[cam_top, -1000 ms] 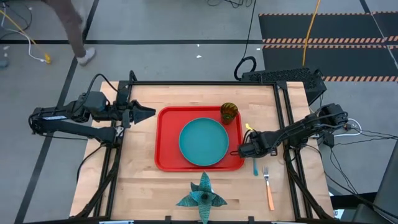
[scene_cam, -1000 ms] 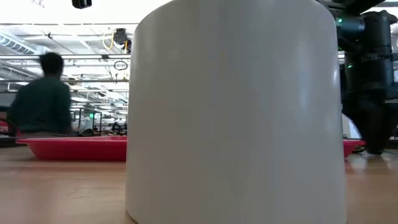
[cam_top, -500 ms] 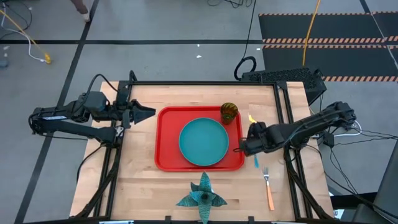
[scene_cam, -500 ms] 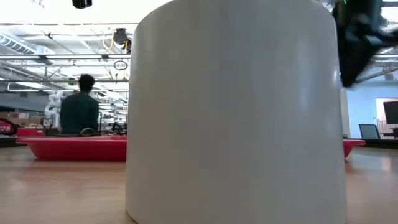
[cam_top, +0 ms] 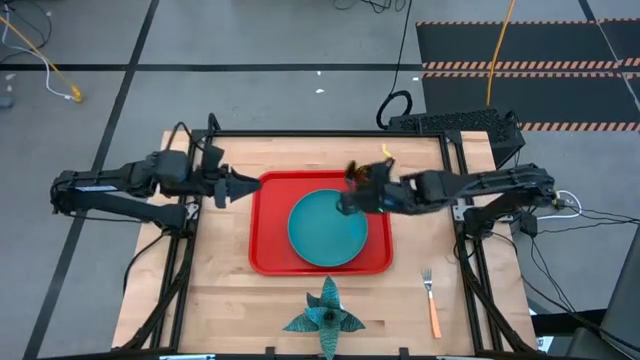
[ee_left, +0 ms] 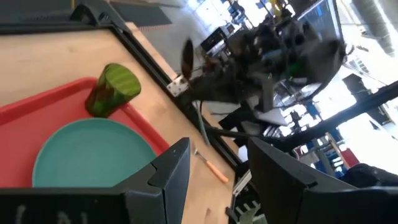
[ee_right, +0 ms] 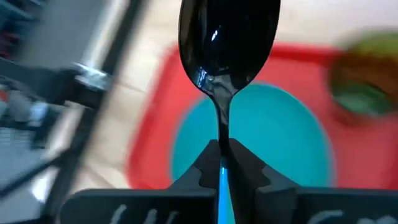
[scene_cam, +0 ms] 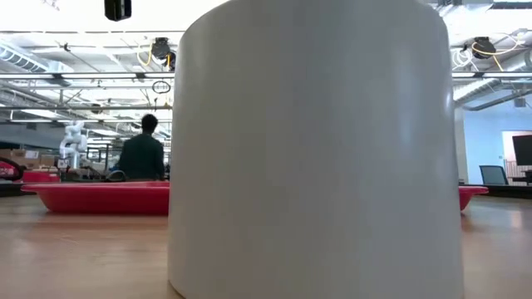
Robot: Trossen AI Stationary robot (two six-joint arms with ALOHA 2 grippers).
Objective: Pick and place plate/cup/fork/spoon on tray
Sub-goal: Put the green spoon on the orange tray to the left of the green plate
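The red tray (cam_top: 268,240) lies at the table's middle with the teal plate (cam_top: 325,232) flat on it. The olive-green cup (ee_left: 113,90) stands upright in the tray's far right corner. My right gripper (cam_top: 350,198) hangs above the tray near the cup, shut on the spoon (ee_right: 229,37), whose dark bowl sticks out ahead of the fingers. My left gripper (cam_top: 250,186) hovers open at the tray's far left corner, holding nothing. The orange-handled fork (cam_top: 432,305) lies on the table right of the tray. My right gripper pinches the spoon between its two fingers where the metal neck meets the light blue handle (ee_right: 222,167). The fingers come from the table's right, slanting down, and lie along the spoon. The spoon is lifted clear, its bowl (ee_right: 229,37) out in front above the plate.
A teal star-shaped spiky object (cam_top: 325,315) sits at the table's near edge. In the low view a wide white cylinder (scene_cam: 316,149) blocks most of the table. A person stands far back in the room. Bare wood lies left and right of the tray.
My right gripper has risen from the table right of the tray, taking the spoon with it, swung toward the table's left and far side over the tray, and turned its wrist. The spoon is now lifted clear. My left gripper has edged toward the tray.
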